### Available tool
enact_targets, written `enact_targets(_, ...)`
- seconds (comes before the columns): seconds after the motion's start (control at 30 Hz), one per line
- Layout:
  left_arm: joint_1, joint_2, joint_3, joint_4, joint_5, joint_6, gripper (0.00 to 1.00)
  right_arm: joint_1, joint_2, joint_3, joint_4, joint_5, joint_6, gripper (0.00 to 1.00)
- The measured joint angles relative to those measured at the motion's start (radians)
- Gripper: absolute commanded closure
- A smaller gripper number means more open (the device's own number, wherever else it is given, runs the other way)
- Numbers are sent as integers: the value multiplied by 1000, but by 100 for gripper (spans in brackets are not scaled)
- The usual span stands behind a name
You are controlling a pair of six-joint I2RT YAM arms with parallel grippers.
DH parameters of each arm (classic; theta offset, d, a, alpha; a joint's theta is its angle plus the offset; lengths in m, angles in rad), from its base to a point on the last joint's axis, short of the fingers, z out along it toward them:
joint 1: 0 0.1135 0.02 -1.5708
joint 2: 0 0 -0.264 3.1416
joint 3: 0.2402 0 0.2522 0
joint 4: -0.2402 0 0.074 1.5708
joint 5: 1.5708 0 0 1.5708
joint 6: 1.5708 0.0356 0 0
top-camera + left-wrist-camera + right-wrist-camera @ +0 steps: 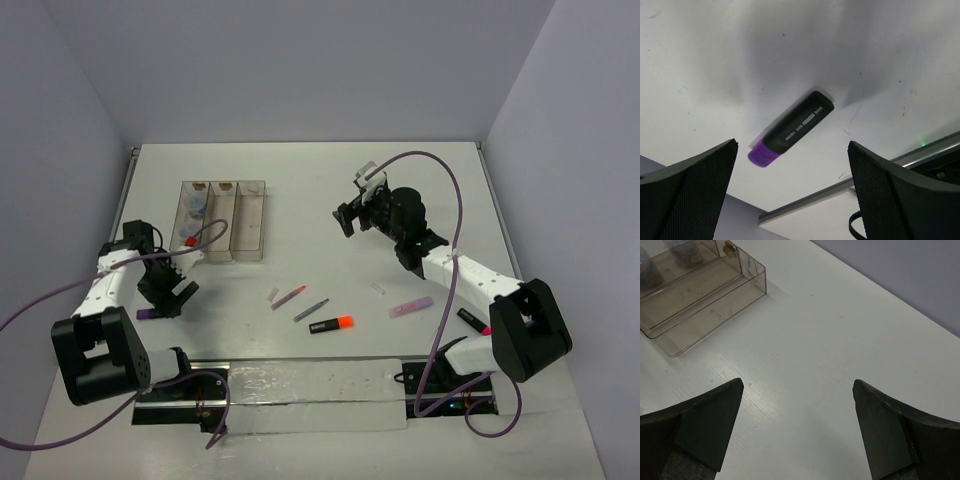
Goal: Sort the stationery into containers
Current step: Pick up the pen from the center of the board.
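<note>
Table (pixel 330 180): white and flat, carries everything listed here.
Clear plastic tray of three long narrow compartments (pixel 250 228): sits at the far left of the table, compartments joined side by side, long sides running away from the arms.
Left compartment: holds small bluish clear round pieces (pixel 197 206).
Left gripper (pixel 166 297): jaws spread wide with nothing clamped, low over the table near its left edge, on the near side of the tray.
Purple highlighter with black body (pixel 792 129): lies flat on the table under the left gripper, between the two black fingers (pixel 695 185) in the wrist view, touching neither; slightly blurred there.
Right gripper (pixel 797 386): jaws spread wide and holding nothing, raised over bare table right of the tray, facing it.
Orange-black highlighter (pixel 331 324): lies near the front middle, well apart from both grippers.
Thin pink pen (pixel 288 297): lies slanted, left of and beyond the orange-black highlighter.
Thin grey pen (pixel 311 309): lies between the pink pen and the orange-black highlighter, at the same slant.
Pale pink bar (pixel 411 306): lies right of the middle, near the right arm (pixel 470 275).
Pink-black highlighter (pixel 471 320): lies close against the right arm, partly hidden.
Small clear piece (pixel 377 288): lies just beyond the pale pink bar; too small to identify.
</note>
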Motion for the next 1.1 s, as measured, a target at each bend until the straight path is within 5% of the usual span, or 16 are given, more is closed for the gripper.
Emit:
enact_targets(0.53,-112,74,-150,103,-192,-106,5,-6,-1,-34,1,0,4,3)
enact_targets(0.6,-113,74,-151,104,-199,-129,15,-6,-1,-35,2,0,8,3)
enact_targets(0.73,-113,73,-151,112,-205,-165,75,-6,-1,-40,4,-2,16,4)
enact_targets(0.8,-113,73,-150,126,-203,-188,86,-6,-1,-41,5,-4,17,4)
enact_targets(0.83,-113,74,-147,135,-206,-196,100,-6,-1,-41,5,-7,18,4)
enact_targets(1.1,-111,95,-50,198,-182,-280,100,-15,-9,-63,9,-7,17,4)
